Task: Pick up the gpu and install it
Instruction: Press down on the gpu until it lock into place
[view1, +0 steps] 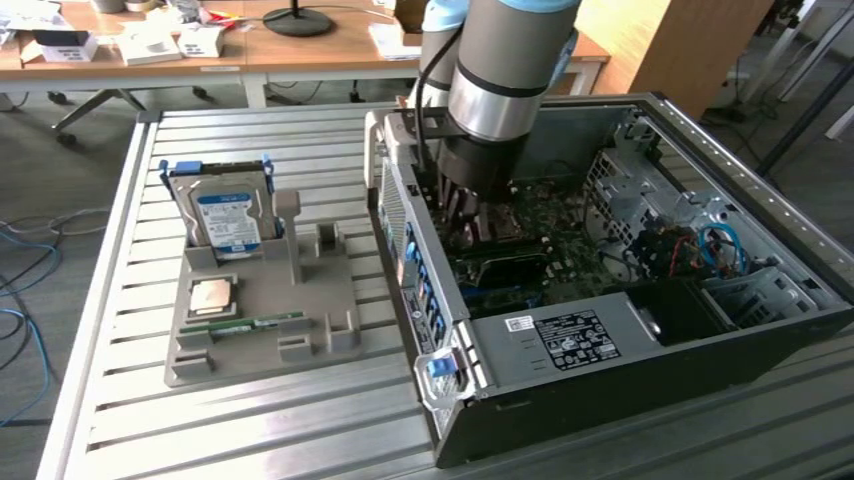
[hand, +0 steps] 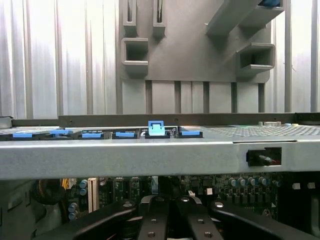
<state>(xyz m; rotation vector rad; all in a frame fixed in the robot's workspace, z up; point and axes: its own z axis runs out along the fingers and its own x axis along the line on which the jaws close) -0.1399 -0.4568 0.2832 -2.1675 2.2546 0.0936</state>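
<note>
We see the arm (view1: 507, 70) reaching straight down into the open computer case (view1: 747, 190), which lies on its side on the slatted metal table (view1: 240, 430). The gripper (view1: 470, 215) sits low inside the case, just above the motherboard (view1: 561, 215) and close to the case wall that faces the grey holder (view1: 254, 360). In the wrist view the gripper (hand: 167, 220) is clenched: its dark fingers (hand: 150, 220) are drawn together side by side, with the green board and its small capacitors just beyond them. We cannot tell whether anything is pinched between them. We cannot pick out the gpu with certainty either. The space under the gripper is dark and crowded, so we can only say that any card there is hidden by the fingers and the arm. Beyond the fingers the wrist view shows the grey case edge (hand: 150, 155), and a row of blue clips (hand: 156, 128) runs along it. On the holder, at the exterior view's left, a blue-labelled hard drive (view1: 227, 218) stands upright. A square silvery chip (view1: 214, 296) lies flat nearer the camera, and a narrow green memory stick (view1: 244, 324) lies just beside it.
</note>
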